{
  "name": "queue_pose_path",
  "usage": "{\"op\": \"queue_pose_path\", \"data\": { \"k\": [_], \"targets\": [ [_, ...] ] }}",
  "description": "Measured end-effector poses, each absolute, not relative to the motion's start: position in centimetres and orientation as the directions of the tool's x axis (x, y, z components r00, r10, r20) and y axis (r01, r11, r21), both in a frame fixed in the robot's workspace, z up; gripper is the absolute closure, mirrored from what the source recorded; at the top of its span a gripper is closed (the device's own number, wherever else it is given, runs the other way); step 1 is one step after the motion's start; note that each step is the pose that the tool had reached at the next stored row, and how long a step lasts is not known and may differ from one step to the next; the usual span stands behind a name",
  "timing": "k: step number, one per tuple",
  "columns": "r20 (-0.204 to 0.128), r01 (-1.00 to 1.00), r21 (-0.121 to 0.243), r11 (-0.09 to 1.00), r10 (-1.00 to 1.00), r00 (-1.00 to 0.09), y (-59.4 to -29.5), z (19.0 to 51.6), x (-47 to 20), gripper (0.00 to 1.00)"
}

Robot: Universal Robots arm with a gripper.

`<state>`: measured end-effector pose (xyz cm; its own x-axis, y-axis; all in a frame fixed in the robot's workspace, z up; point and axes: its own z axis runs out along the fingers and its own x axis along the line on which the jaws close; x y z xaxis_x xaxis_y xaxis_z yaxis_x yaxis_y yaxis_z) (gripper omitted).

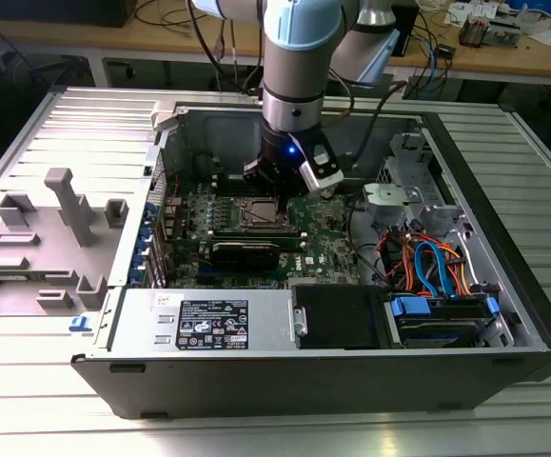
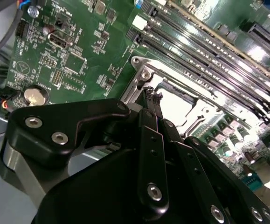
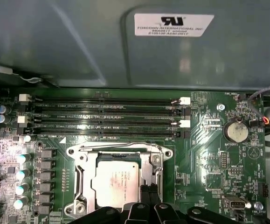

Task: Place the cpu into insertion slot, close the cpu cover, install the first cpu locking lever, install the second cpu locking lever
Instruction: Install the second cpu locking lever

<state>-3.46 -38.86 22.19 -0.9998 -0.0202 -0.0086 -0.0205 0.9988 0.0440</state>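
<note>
The cpu (image 3: 116, 181), a dull silver square chip, lies in the insertion slot (image 3: 77, 179) on the green motherboard. The cpu cover (image 3: 155, 164), a silvery frame, lies flat around it, and the chip shows through its window. My gripper (image 3: 148, 192) hangs just above the socket's edge with its two thin black fingertips pressed together and nothing visible between them. In the second wrist view the gripper (image 2: 153, 95) sits at the rim of the cpu cover (image 2: 141, 70), beside the cpu (image 2: 176, 106). In the exterior view the gripper (image 1: 275, 193) hovers over the insertion slot (image 1: 262, 215) inside the open computer case.
Several long black memory slots (image 3: 107, 116) run beside the socket. A round coin battery (image 3: 237, 131) sits on the board. The case's metal wall (image 3: 79, 42) stands behind the slots. Coloured cables (image 1: 427, 262) and a power supply (image 1: 208, 324) fill the case's other parts.
</note>
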Motion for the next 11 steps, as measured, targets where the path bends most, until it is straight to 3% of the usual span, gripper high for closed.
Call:
{"op": "queue_pose_path", "data": {
  "k": [11],
  "targets": [
    [-0.007,-0.021,0.044,0.999,-0.02,-1.0,-39.59,23.06,-3.45,0.89]
  ]
}}
